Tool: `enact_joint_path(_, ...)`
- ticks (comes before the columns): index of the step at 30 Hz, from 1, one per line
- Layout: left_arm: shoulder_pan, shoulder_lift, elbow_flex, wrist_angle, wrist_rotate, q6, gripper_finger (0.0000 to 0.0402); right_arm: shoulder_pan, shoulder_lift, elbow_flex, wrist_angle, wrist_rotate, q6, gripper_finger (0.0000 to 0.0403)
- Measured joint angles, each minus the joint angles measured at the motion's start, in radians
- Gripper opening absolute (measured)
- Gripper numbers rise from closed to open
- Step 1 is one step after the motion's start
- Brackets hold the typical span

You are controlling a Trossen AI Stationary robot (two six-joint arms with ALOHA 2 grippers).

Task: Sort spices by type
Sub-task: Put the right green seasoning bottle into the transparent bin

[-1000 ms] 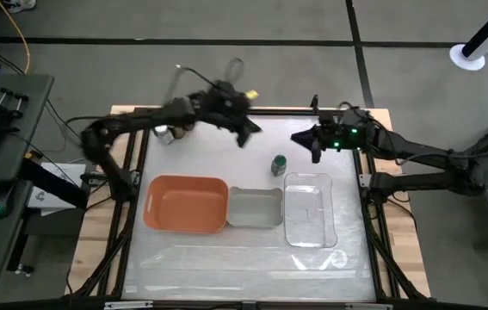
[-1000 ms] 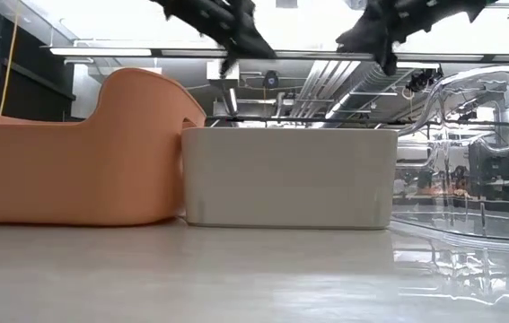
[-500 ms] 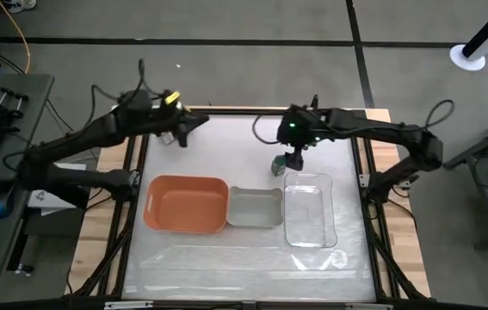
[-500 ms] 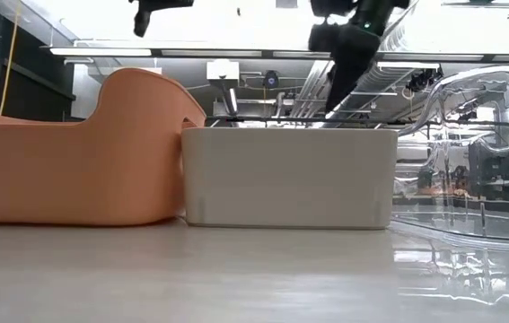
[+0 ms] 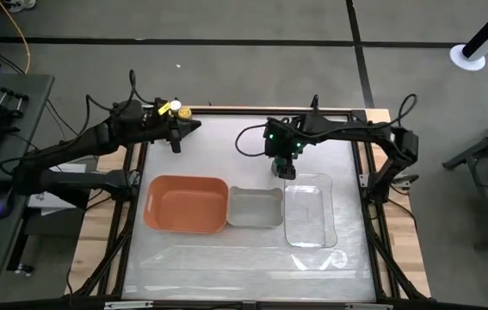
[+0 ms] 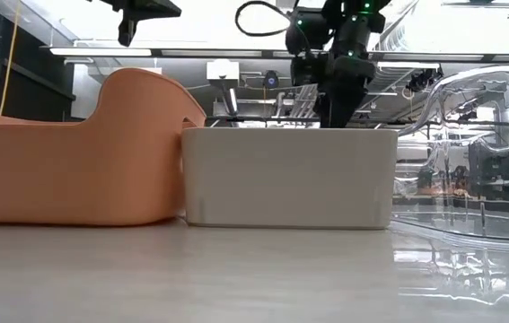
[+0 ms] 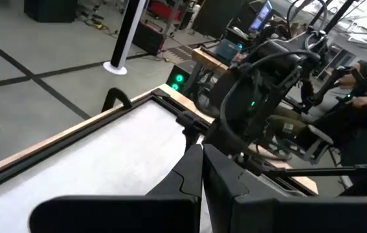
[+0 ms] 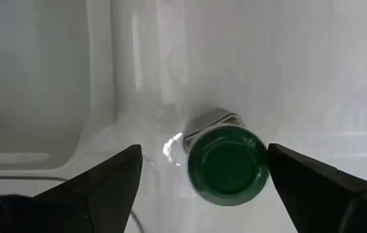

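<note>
Your right gripper (image 8: 199, 169) wide open, straddling the upright green-lidded spice jar (image 8: 227, 163) without gripping, jar just beyond the clear plastic tray (image 5: 310, 209), orange tray (image 5: 187, 204), grey tray (image 5: 254, 207), left gripper (image 5: 189, 128) shut, far-left.

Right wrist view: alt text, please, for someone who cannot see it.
Looking straight down, the open right gripper hangs over a green-lidded spice jar standing upright on the white table, one dark finger on each side of it and neither touching. The corner of a clear tray lies beside the jar.
</note>
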Motion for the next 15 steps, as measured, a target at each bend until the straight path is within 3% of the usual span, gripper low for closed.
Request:
enact_joint_path(8,0.000,0.000,0.000,-0.006,0.000,0.014,0.0000,-0.001,0.043,-0.001,0.025,0.098,-0.029,0.0328)
enact_joint_path(15,0.000,0.000,0.000,-0.013,0.002,0.015,0.0000,-0.001,0.079,-0.001,0.017,0.107,-0.114,0.0322)
